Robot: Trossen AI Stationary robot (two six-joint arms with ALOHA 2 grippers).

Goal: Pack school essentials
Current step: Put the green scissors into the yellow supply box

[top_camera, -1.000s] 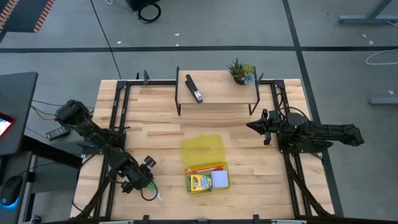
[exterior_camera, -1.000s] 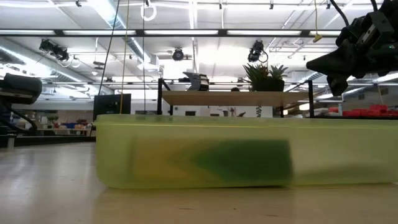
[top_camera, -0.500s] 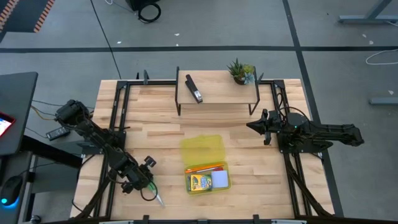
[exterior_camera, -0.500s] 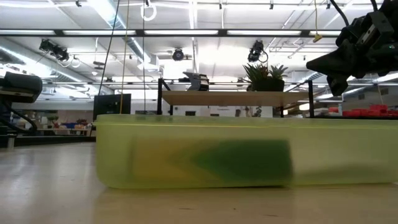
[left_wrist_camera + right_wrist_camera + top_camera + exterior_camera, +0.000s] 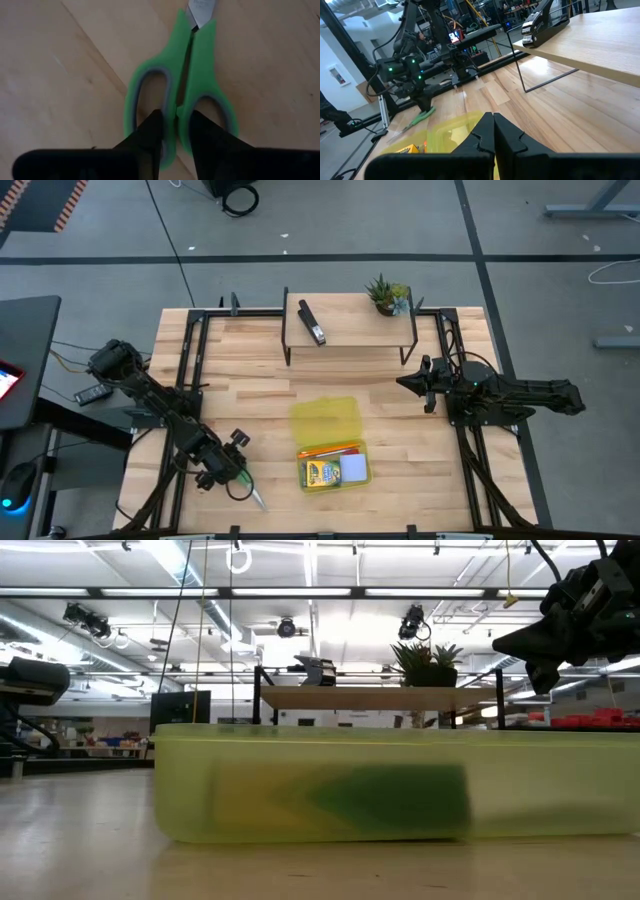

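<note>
The green-handled scissors lie at the table's near left, blades toward the near edge. My left gripper is shut on their handles. The yellow-green case lies open at the table's middle. In its base are the crayon box, the pale notepad and the orange pencils. My right gripper is shut and empty, in the air at the right, above the table. It also shows in the low view. My left gripper pinches the two inner bars of the scissors' handles, where the loops meet, between its two fingers. One fingertip stands in each loop. The fingers come from above and lie across the handles. Whether the scissors are off the table, I cannot tell.
A raised wooden shelf at the far middle carries a black stapler and a small potted plant. Black frame rails run along the table's left and right sides. Bare wood lies between the scissors and the case.
</note>
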